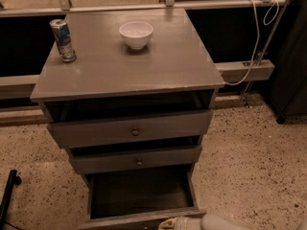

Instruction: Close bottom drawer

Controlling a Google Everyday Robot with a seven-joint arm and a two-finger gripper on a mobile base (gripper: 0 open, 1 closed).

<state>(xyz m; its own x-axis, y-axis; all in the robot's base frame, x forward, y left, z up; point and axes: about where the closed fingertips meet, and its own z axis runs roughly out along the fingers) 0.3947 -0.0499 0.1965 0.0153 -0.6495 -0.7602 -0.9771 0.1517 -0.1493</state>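
Note:
The bottom drawer (139,193) of the grey-brown wooden cabinet stands pulled far out, its dark empty box open to view and its front edge at the bottom of the picture. The mid drawer (136,161) and the top drawer (132,131) above it are each pulled out a little, each with a small round knob. My gripper (168,223) shows only as a pale tip with a white arm segment at the bottom edge, right at the bottom drawer's front rim.
On the cabinet top (158,66) stand a drink can (63,40) at the back left and a white bowl (136,34) at the back middle. A white cable (252,42) hangs at the right. A black bar (7,198) lies on the speckled floor at the left.

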